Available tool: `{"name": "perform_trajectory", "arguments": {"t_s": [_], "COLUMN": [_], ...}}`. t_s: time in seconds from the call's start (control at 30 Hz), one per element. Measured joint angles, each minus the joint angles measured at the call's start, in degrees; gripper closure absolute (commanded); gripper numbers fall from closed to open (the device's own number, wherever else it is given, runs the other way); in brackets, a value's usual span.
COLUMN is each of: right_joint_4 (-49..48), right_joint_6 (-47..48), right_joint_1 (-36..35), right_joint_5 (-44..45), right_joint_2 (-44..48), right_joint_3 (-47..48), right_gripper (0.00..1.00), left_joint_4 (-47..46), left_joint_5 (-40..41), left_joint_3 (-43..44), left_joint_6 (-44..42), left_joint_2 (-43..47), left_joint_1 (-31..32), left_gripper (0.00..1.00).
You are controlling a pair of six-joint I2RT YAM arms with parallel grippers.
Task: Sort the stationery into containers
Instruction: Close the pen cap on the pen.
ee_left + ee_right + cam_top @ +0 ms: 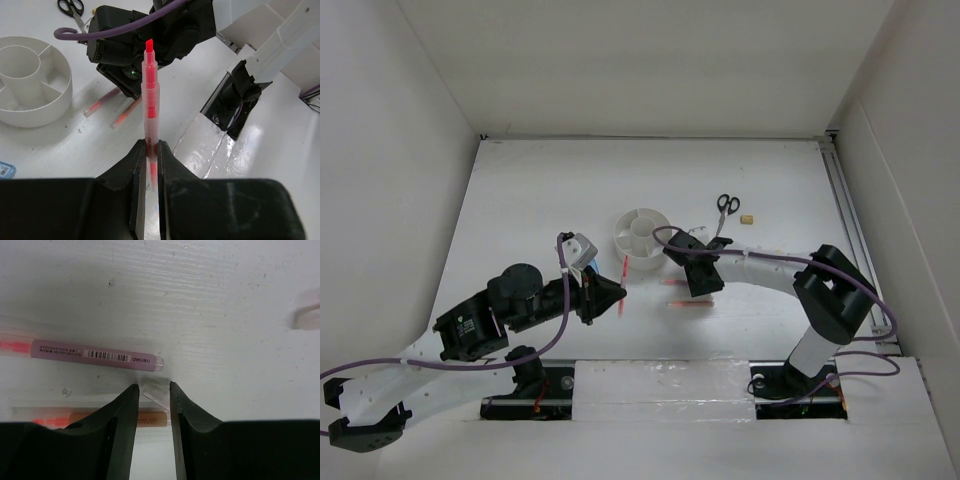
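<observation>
My left gripper (151,143) (616,296) is shut on the lower end of a thin red pen (150,90) (623,272), held above the table in front of the round white organizer (642,240) (47,107). My right gripper (153,386) (704,288) is low over the table, its jaws part open around a small clear plastic cap (156,391). A pink pen (95,354) (674,283) and an orange-barrelled pen (147,418) (688,303) lie flat under it. Black-handled scissors (726,207) (70,7) and a tan eraser (749,216) lie to the right of the organizer.
A small blue and white item (583,249) (5,170) lies left of the organizer by my left arm. Grey walls close the table on the left, back and right. A rail (850,215) runs along the right edge.
</observation>
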State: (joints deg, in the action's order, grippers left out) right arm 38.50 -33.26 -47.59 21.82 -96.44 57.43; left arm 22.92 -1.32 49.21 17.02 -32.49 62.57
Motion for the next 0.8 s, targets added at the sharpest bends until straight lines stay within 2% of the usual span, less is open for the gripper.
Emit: {"name": "perform_trajectory", "arguments": {"t_s": [0.8], "right_joint_4": [0.3], "right_joint_6": [-6.1], "right_joint_1": [0.4], "right_joint_5": [0.5], "right_joint_2": [1.3], "right_joint_3": [-1.3], "right_gripper": [0.61], "left_joint_4": [0.0], "left_joint_5": [-1.1], "left_joint_3": [0.0], "left_joint_6": [-0.3], "left_joint_2": [0.7], "left_joint_1": [0.0], "left_gripper": [1.0]}}
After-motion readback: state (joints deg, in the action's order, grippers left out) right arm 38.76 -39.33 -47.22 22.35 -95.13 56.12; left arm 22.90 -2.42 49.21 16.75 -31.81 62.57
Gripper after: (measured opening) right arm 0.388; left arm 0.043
